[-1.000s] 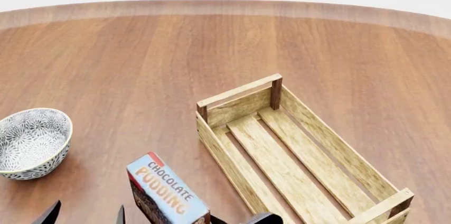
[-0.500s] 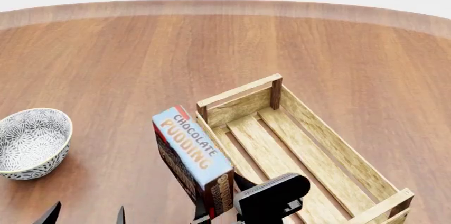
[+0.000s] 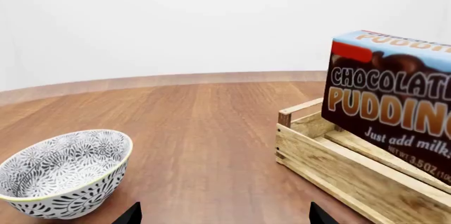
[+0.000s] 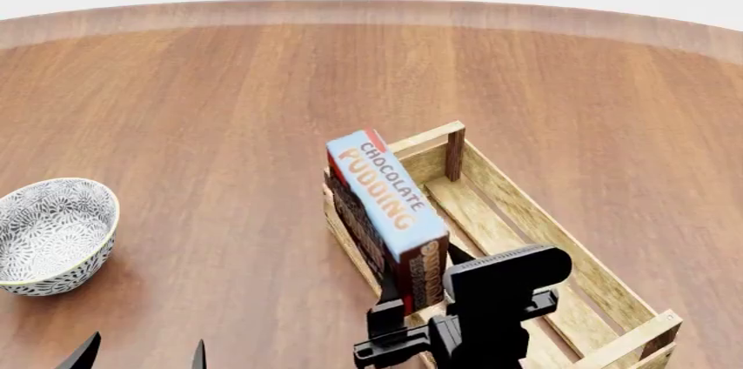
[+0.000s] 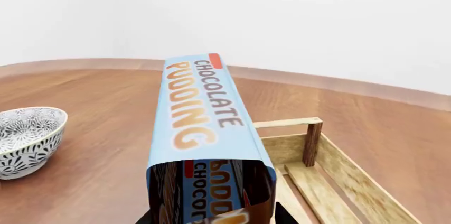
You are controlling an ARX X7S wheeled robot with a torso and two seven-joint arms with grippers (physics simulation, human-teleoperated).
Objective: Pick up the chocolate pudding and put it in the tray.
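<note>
Firmly clamped in the right gripper (image 4: 409,310), the chocolate pudding (image 4: 387,212) stands on edge, held by its near end and lifted clear of the table (image 4: 232,90). Pickup looks done; lowering and release remain. It hangs over the tray's (image 4: 604,286) near long wall. Only the left gripper's (image 4: 139,357) fingertips show, spread and empty.

right pincer (image 4: 406,308): clamped on the dark brown, blue-edged chocolate pudding carton (image 4: 387,205), held above the near-left wall of the long light-wood slatted tray (image 4: 586,278) | beyond and right of pincer: tray interior open | far left of pincer: grey-white patterned bowl (image 4: 52,234), well apart | round wooden table (image 4: 209,90): bare around it
</note>
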